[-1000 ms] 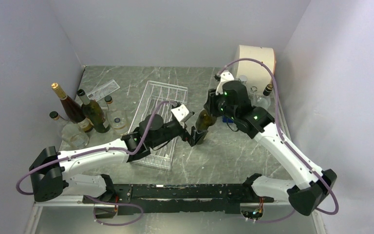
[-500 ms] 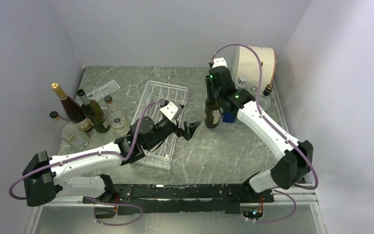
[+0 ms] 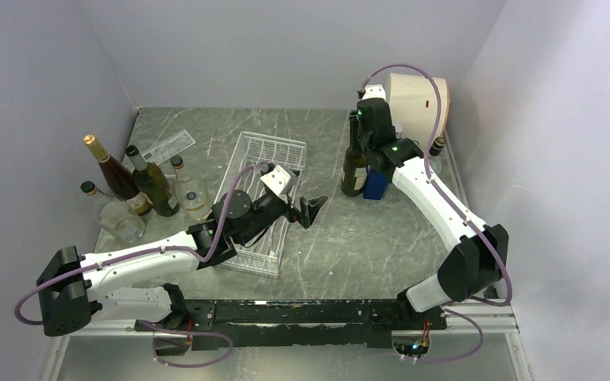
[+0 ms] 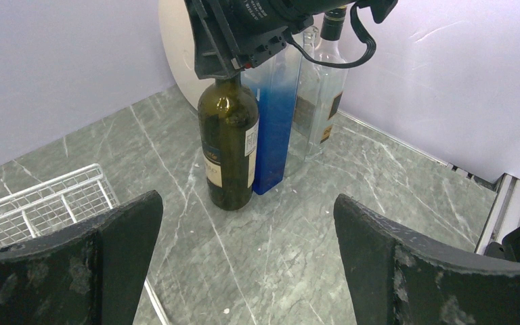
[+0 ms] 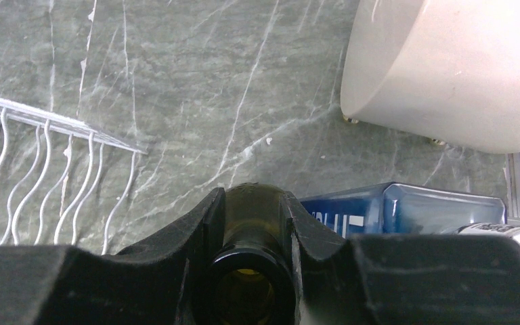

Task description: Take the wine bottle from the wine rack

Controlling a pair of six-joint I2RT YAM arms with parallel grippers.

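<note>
1. One dark green glass wine bottle (image 3: 355, 173) stands upright on the grey marble tabletop (image 3: 365, 246), off the white wire wine rack (image 3: 268, 152) and to its right.
2. Its neck is clamped between the black fingers of the right gripper (image 3: 355, 136), which comes down on it from above; the open mouth shows in the wrist view.
3. Just beside the bottle, on its right, stands a blue rectangular glass bottle (image 3: 375, 187), with a cream cylindrical drum (image 3: 413, 99) behind.
4. Over the rack's near right edge, the left gripper (image 3: 314, 208) hangs spread wide, holding nothing and pointing at the bottle.
5. Several other glass bottles (image 3: 135, 186) cluster at the table's left side.
</note>
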